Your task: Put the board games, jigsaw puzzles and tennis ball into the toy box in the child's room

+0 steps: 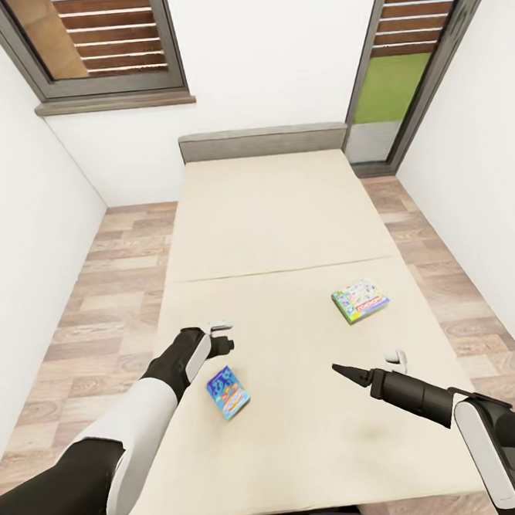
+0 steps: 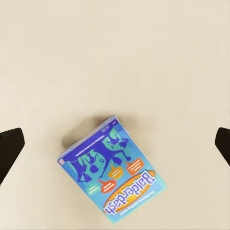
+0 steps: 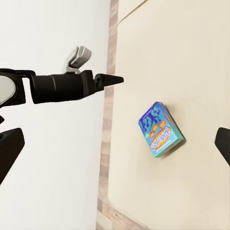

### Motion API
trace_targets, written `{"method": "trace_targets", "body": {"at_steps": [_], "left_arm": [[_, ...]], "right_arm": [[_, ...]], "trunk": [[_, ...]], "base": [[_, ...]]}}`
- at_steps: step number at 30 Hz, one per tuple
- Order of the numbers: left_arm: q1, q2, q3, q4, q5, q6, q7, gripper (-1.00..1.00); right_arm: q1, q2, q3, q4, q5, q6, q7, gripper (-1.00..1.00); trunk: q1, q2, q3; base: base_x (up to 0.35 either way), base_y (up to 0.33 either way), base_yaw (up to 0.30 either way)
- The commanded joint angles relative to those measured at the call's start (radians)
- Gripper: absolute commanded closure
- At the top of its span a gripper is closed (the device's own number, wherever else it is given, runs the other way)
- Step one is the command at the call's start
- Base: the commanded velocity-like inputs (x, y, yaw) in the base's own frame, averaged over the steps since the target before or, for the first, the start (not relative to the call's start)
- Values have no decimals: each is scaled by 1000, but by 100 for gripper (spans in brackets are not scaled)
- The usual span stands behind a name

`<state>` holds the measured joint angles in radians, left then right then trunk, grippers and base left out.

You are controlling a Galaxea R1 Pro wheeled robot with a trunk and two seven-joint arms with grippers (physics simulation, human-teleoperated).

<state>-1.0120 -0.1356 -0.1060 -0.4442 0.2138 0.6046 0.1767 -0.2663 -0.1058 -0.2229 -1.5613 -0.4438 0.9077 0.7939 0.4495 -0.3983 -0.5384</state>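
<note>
Bare mattress is lying all round the blue game (image 1: 228, 392) under my left gripper (image 1: 222, 344), nothing crowding it. The green game (image 1: 360, 300) is sitting well apart beyond my right gripper (image 1: 345, 372).

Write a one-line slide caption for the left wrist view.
Open left fingers hover above the blue Balderdash board game lying flat on the beige bed.

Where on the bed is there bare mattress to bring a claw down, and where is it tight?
Bare: the bed's whole far half up to the headboard, and the middle strip between the blue game and the green game. Tight: beside the blue game, with the open left claw hovering close.
</note>
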Motion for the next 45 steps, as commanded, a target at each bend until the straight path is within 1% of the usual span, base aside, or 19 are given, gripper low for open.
{"method": "trace_targets", "body": {"at_steps": [1,10,25,29,34,45], "left_arm": [[0,0,-8,-1,10,-5,9,-100],[0,-1,-15,-1,7,-37,11,-100],[0,-1,-18,-1,7,-47,11,-100],[0,-1,-19,-1,7,-67,11,-100],[0,-2,-20,3,6,-112,12,-100],[0,-2,-20,5,6,-128,12,-100]], "right_arm": [[-1,0,-1,0,0,5,3,-100],[-1,1,1,0,0,4,-12,-100],[-1,3,3,0,0,3,-16,-100],[-1,4,4,0,0,2,-16,-100],[-1,4,5,1,0,2,-16,-100],[-1,5,6,1,0,2,-16,-100]], "trunk": [[0,-2,-3],[0,-2,-18],[0,-2,-42],[0,-2,-49],[0,-2,-57],[0,-2,-75]], "base": [[0,0,0],[0,0,0],[0,0,0],[0,0,0],[0,0,0],[0,0,0]]}}
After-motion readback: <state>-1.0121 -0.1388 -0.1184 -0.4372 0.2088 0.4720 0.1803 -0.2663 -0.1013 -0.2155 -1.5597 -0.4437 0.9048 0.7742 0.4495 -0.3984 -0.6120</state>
